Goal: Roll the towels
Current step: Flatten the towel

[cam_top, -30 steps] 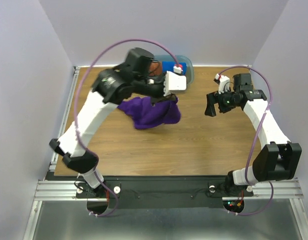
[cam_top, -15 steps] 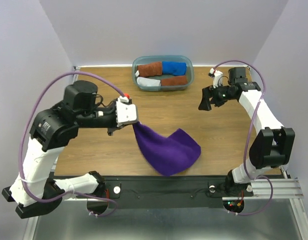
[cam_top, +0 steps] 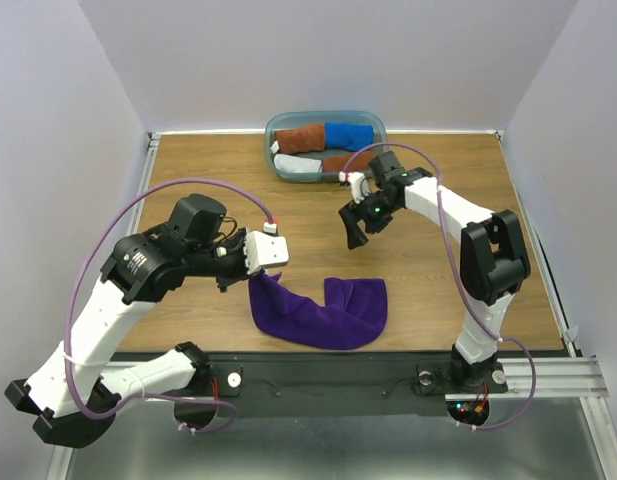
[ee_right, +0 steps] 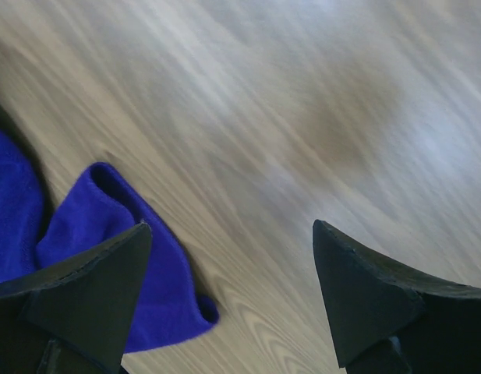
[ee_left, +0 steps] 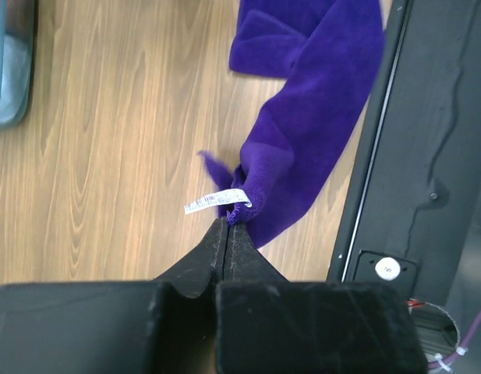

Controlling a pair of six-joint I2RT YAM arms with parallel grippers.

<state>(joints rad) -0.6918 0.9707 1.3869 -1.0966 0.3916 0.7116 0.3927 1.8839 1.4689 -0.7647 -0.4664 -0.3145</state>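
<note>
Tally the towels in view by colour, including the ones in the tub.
Purple towel: 1, on the table
Rust-brown towels: 2, in the tub
Blue towel: 1, in the tub
Pale grey towel: 1, in the tub
Total: 5

Both the left arm point(cam_top: 98, 330) and right arm point(cam_top: 443, 205) have white links, bulky black joints and looping purple cables point(cam_top: 188, 181). A red plug point(cam_top: 271, 225) tops the white wrist block point(cam_top: 260, 250). The fingers point(ee_right: 92, 296) are matte black wedges.
</note>
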